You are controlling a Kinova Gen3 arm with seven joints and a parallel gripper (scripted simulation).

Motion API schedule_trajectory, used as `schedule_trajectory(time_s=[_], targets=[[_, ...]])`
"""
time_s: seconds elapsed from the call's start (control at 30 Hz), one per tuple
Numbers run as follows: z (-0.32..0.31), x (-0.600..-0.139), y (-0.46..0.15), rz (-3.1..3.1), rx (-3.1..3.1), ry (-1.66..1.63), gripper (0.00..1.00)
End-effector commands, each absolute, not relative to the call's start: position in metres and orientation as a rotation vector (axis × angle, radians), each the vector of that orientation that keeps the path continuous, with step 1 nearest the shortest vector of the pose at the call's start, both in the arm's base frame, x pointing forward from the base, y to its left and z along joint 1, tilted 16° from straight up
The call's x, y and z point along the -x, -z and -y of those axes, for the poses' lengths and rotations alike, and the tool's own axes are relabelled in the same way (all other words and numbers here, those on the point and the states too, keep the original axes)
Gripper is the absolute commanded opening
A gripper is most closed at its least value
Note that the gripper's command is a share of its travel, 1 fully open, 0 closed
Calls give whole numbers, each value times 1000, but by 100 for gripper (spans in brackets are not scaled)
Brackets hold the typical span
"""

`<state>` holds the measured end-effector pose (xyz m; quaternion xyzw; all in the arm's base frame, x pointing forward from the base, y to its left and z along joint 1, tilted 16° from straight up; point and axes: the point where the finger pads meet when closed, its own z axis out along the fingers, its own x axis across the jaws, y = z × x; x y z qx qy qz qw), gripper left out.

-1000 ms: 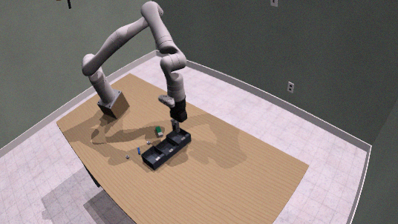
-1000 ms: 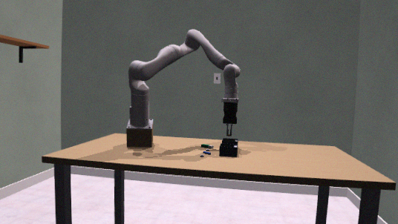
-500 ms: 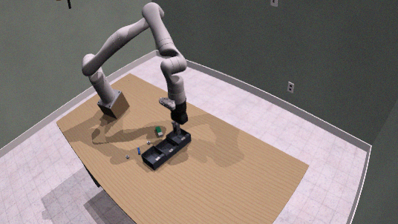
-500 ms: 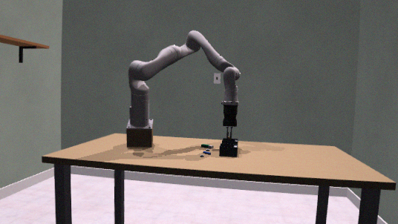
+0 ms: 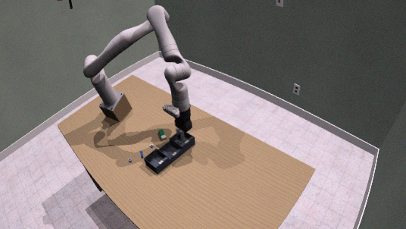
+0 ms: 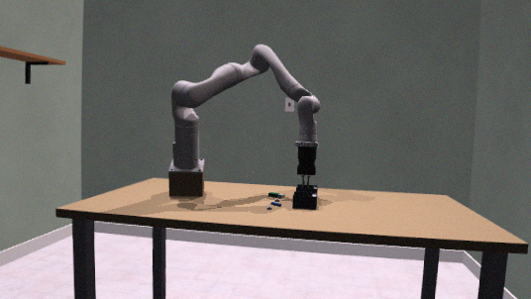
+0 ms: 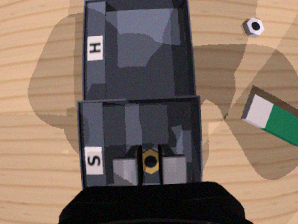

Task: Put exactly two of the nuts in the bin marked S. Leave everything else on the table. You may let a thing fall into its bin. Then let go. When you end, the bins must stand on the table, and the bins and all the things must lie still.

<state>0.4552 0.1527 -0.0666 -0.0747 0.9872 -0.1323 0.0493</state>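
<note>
bin walls [image 7: 194, 137] hemming claw [image 7: 152, 169], open above

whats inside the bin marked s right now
A gold nut shows there, clamped between the gripper fingers above the bin marked S. The gripper body covers the bin's near part.
</note>
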Motion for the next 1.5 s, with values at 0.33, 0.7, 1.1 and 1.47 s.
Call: schedule_trajectory(time_s=[0.33,0.7,1.1,1.47], targets=[[-146,-456,75,-3009,223,410,34],[-147,-456,75,-3009,223,410,64],[-147,-456,75,-3009,223,409,64],[-149,-455,66,-3009,223,410,64]])
